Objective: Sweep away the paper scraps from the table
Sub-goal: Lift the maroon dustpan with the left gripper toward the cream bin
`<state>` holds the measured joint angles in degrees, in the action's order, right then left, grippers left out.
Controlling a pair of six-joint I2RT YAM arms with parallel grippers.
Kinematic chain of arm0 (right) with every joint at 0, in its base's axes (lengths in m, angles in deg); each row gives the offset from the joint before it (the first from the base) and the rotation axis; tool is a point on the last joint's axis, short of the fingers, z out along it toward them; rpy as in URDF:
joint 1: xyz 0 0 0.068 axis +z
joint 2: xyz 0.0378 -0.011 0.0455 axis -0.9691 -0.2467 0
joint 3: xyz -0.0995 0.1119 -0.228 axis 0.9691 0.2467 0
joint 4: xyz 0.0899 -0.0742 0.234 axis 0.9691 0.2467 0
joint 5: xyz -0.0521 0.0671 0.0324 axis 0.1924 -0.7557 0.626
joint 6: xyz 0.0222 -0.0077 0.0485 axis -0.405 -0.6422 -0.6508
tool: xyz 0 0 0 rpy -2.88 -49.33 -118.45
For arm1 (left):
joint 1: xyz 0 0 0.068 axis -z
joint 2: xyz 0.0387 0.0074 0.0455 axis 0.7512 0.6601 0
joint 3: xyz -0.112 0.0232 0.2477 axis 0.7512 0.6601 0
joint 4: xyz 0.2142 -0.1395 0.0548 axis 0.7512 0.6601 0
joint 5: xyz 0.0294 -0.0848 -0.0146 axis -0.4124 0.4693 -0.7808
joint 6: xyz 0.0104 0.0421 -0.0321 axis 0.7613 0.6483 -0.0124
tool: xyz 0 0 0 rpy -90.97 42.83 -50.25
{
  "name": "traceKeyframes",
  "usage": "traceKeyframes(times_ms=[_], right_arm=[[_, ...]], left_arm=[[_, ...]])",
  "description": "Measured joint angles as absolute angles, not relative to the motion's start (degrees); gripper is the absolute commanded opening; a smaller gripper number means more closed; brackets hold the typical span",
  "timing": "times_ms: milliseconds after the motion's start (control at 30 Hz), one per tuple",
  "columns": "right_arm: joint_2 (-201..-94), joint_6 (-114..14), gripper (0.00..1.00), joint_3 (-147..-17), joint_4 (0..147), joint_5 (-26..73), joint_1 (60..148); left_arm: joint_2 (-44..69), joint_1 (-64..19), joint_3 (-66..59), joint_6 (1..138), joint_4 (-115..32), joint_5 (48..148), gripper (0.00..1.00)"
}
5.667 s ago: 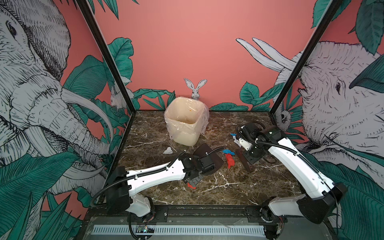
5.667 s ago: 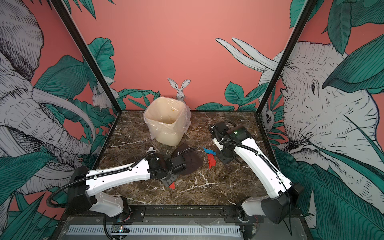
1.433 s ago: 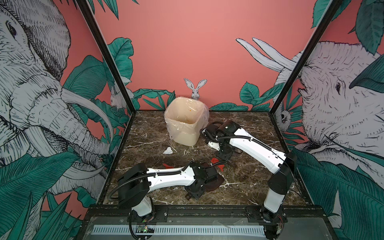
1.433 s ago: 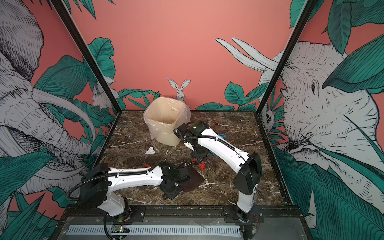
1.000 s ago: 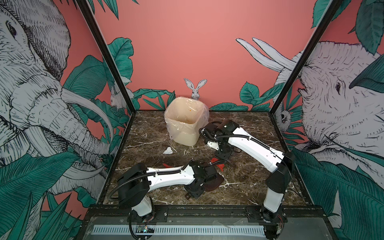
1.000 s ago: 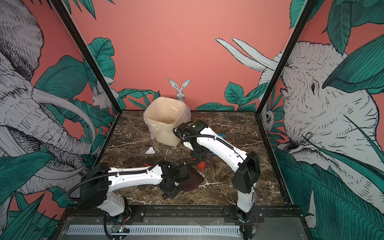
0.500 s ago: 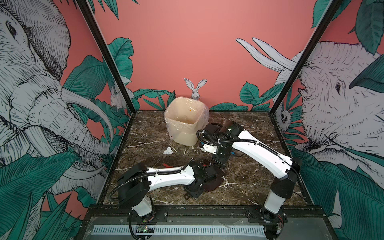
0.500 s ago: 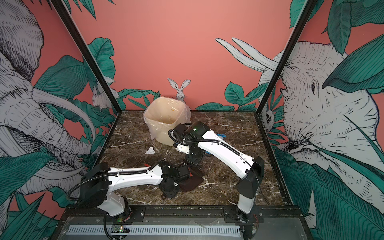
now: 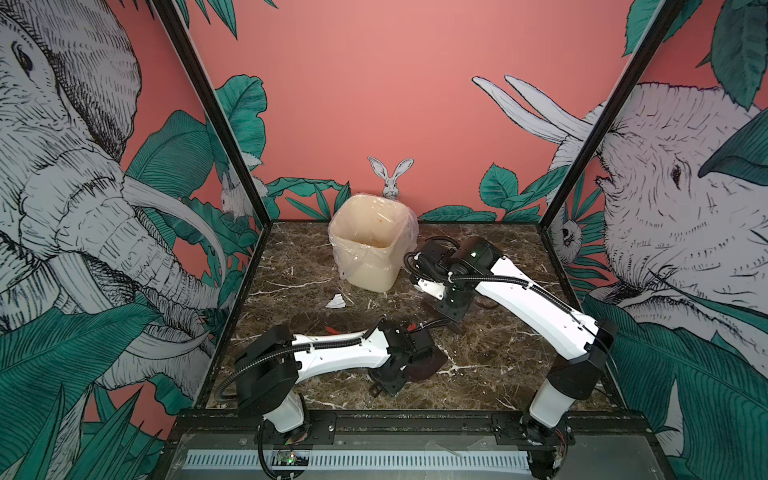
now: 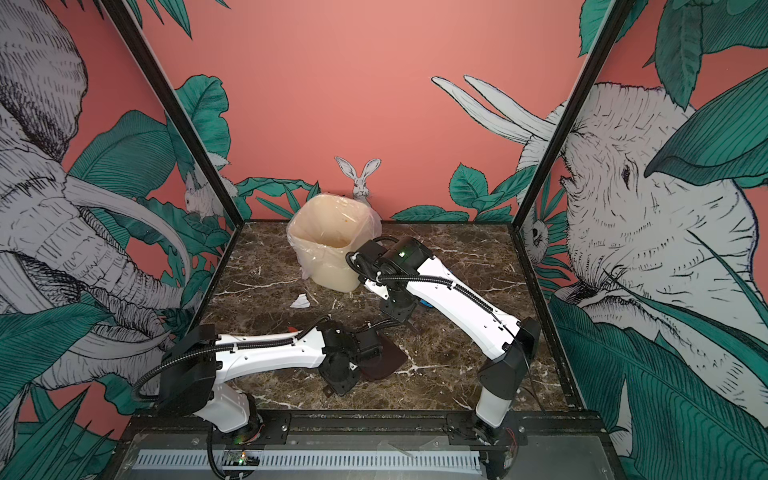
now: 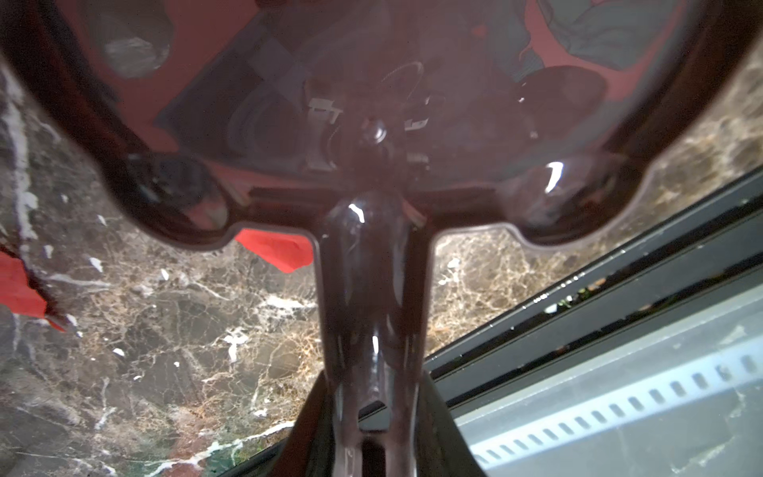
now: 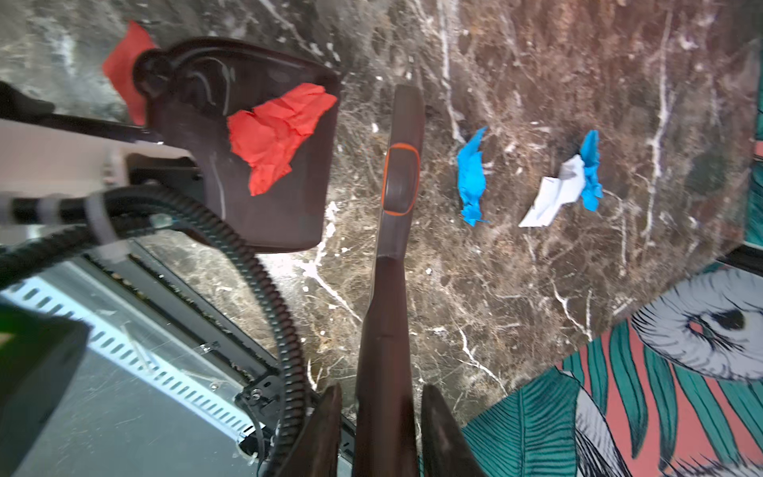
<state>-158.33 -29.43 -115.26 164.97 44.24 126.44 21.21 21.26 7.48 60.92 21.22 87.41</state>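
My left gripper point(image 9: 395, 368) point(image 11: 371, 421) is shut on the handle of a dark brown dustpan point(image 9: 430, 360) point(image 10: 384, 356) point(image 12: 264, 206) lying on the table point(image 9: 498, 361). A crumpled red scrap point(image 12: 276, 136) lies in the pan. My right gripper point(image 9: 453, 318) point(image 12: 382, 396) is shut on a brown brush point(image 12: 398, 177), whose head stands just beside the pan's mouth. Beyond the brush lie two blue scraps point(image 12: 470, 177) point(image 12: 590, 173) and a white scrap point(image 12: 555, 196). Another white scrap point(image 9: 336, 301) point(image 10: 300, 301) lies near the bin. Red scraps point(image 11: 276, 252) point(image 11: 16, 285) lie behind the pan.
A cream bin point(image 9: 368, 245) point(image 10: 328, 253) lined with a clear bag stands at the back, close to my right arm's wrist. Black frame posts and patterned walls close in the sides. A black rail point(image 9: 415, 415) runs along the front edge.
The brush has swept left and the red scrap that lay beside the pan now sits in it. My right arm's elbow has swung outward. The left arm and dustpan stayed put.
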Motion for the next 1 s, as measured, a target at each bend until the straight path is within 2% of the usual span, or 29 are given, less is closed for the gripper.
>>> traceKeyframes(times_ms=[200,367,767,1000], right_arm=[[-155.1,-31.2,0.0,-111.2,160.7,47.5,122.4],[-148.0,-32.8,0.0,-107.6,158.0,47.5,118.3],[-139.7,-35.3,0.0,-98.1,154.8,40.2,115.8],[-136.7,-36.5,0.0,-92.8,153.9,35.7,114.3]], left_arm=[[19.0,21.3,7.5,60.9,21.2,84.7,0.0],[14.1,21.3,7.0,60.8,21.6,80.8,0.0],[8.3,21.3,-0.1,61.0,27.1,72.7,0.0],[8.0,21.3,-9.4,61.0,35.1,70.8,0.0]])
